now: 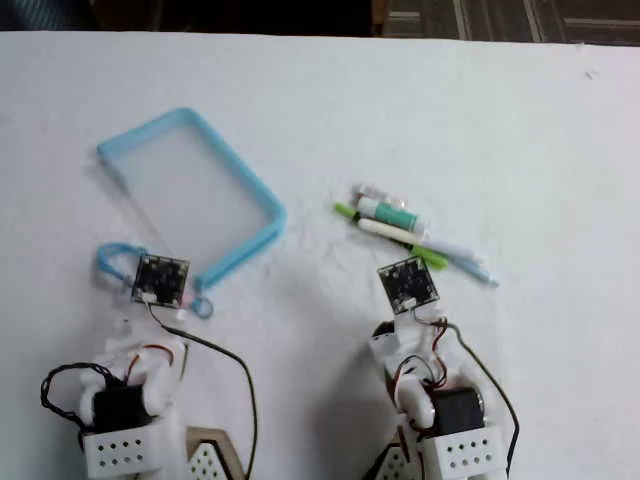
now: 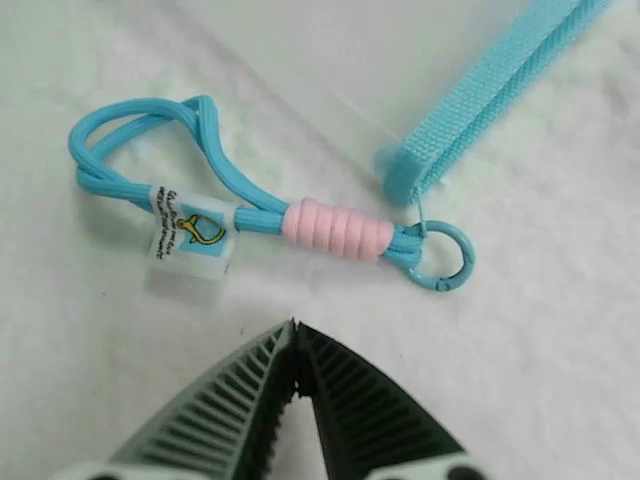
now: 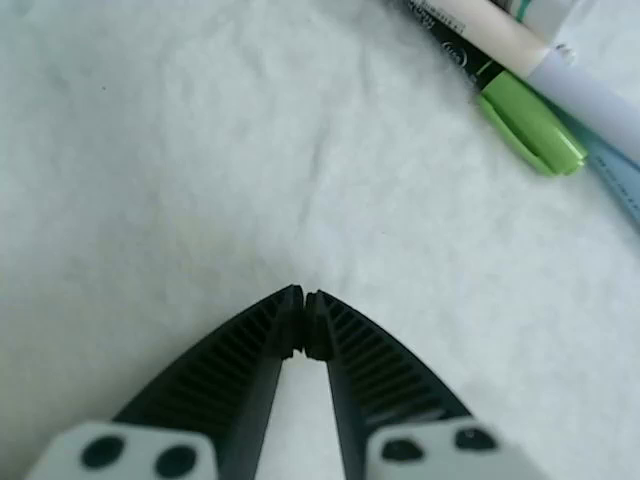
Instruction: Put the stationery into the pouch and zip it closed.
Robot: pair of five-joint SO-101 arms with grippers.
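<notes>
A clear pouch [image 1: 190, 190] with a blue zip border lies flat at the left of the white table. Its blue cord strap [image 2: 200, 215] with a pink bead and a ring [image 2: 440, 258] trails from the near corner [image 2: 405, 175]. My left gripper [image 2: 296, 335] is shut and holds nothing, just short of the strap. A bundle of pens [image 1: 415, 232] lies to the right of the pouch, with a green cap [image 3: 530, 130] among them. My right gripper [image 3: 303, 300] is shut and holds nothing, on the cloth near the pens' near end.
White cloth [image 1: 480, 110] covers the whole table. The left arm's base [image 1: 125, 420] and the right arm's base [image 1: 440, 420] stand at the near edge, with black cables beside them. The table's far edge [image 1: 300, 35] meets a dark floor.
</notes>
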